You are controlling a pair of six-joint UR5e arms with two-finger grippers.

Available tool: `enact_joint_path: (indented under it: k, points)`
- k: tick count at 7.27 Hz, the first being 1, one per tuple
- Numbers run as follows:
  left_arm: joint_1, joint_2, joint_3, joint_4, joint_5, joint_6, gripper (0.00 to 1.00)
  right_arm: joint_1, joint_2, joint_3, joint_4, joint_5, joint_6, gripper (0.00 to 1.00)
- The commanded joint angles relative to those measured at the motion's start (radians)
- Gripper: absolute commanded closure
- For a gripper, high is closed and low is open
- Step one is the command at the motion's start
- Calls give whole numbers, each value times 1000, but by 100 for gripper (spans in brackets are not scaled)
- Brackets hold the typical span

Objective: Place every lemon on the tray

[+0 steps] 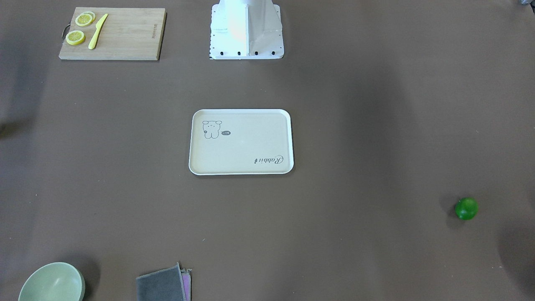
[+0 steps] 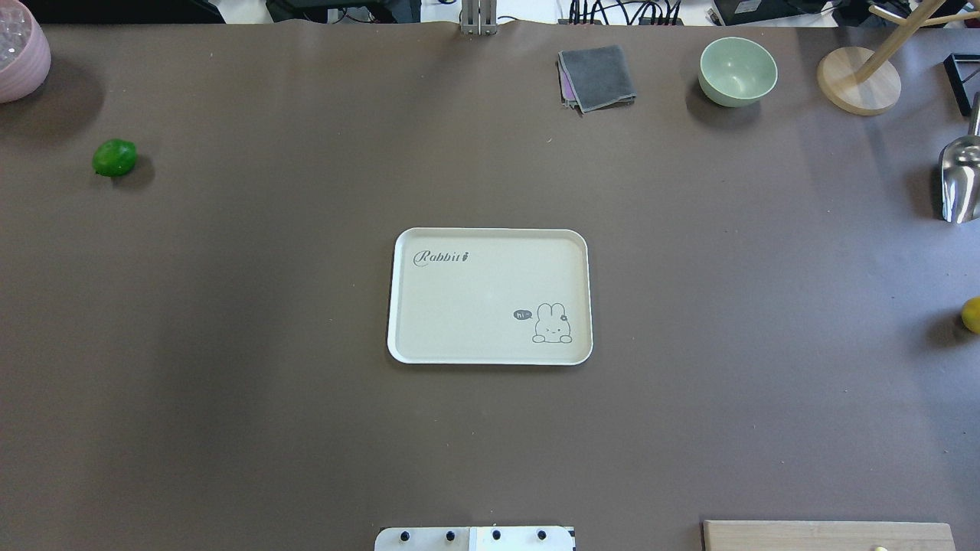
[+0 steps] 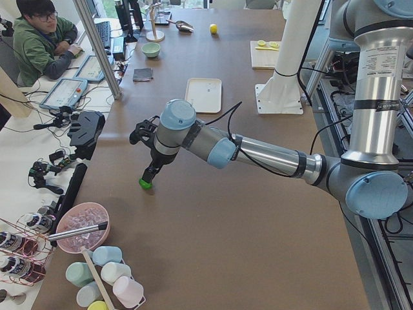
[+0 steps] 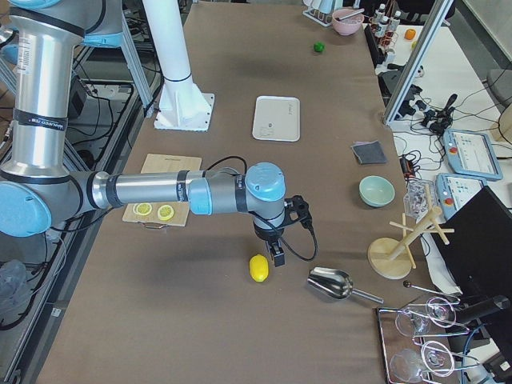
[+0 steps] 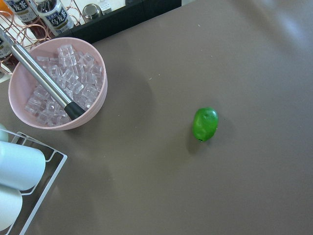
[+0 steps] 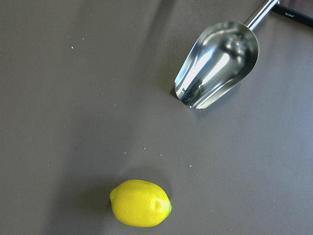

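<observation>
Lemons: two, both lying on the brown table (image 2: 306, 428) and well apart from the cream tray (image 2: 475, 306), which sits mid-table with neither fruit on it. The green lemon (image 5: 205, 124) is out at my left end, near the pink bowl of ice cubes (image 5: 93, 110) but not touching it. The yellow lemon (image 6: 141, 203) is at the right end, near the metal scoop (image 6: 217, 63), with open table between them. The left gripper (image 3: 150, 177) hangs over the green one and the right gripper (image 4: 276, 254) hangs just beside the yellow one. Only the side cameras show either gripper, so I cannot tell how the fingers are set. I judge both fruits light, firm and glossy, with rounded bodies that will roll or squirt sideways under an off-centre squeeze. I would take each across its short waist, at the widest part, with the fingers clear of the pointed tips. Moderate force should do, since the skin looks slick rather than fragile. The green one looks a little smaller, so it needs tighter centring.
</observation>
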Motion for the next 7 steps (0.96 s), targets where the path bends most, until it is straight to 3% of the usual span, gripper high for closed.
enact_joint_path:
  k: [1,4,6,7]
  points:
    - [40,-10,18,-49,-1,-8,1,4,9,5,25,-1,104,0]
    - [155,-70,111,-129,9,-2,2,-19,6,1,142,1,322,0]
    - [192,-96,266,-293,90,1,1,-84,9,1,163,-7,385,0]
    - [206,-145,340,-303,97,1,1,-127,15,1,194,-16,471,0]
